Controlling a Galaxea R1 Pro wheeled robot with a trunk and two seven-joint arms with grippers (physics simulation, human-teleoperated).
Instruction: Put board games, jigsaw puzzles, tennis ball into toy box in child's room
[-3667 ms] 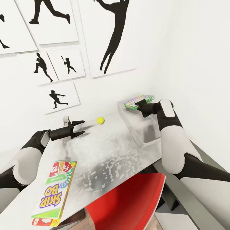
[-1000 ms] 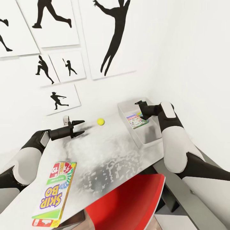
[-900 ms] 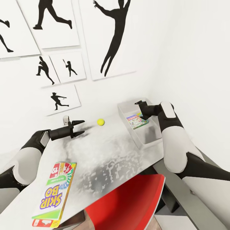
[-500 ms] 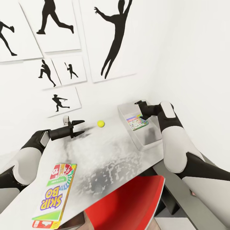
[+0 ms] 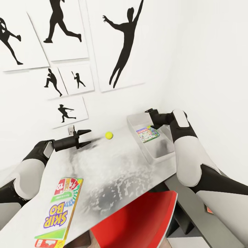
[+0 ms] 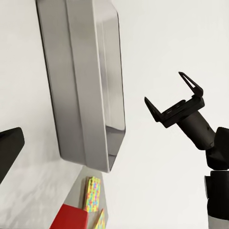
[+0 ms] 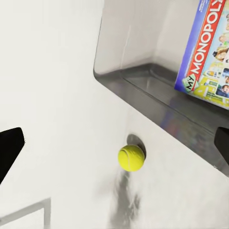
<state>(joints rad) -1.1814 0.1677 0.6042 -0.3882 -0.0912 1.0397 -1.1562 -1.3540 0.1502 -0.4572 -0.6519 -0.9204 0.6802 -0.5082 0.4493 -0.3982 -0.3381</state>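
Observation:
The light grey toy box (image 5: 138, 144) stands at the far right end of the table (image 5: 113, 165). A Monopoly board game (image 5: 147, 134) lies inside it, also seen in the right wrist view (image 7: 210, 52). My right gripper (image 5: 151, 119) hovers open and empty just above the box (image 6: 88, 86); the left wrist view shows its fingers spread (image 6: 163, 87). The tennis ball (image 5: 109, 135) rests on the table between box and left gripper (image 5: 86, 137), which is open and empty a little short of the ball (image 7: 131, 158). A Skip-Bo board game (image 5: 59, 210) lies near the table's front left.
A red chair (image 5: 137, 220) sits tucked under the table's front edge. Off the table's right edge, lower down, a jigsaw puzzle panel (image 6: 93, 193) lies flat. White walls with black silhouette pictures (image 5: 120, 44) close off the table's far side and right.
The Monopoly game has left my right gripper and dropped into the toy box, where it lies flatter. The head view has shifted slightly; both arms hold their places.

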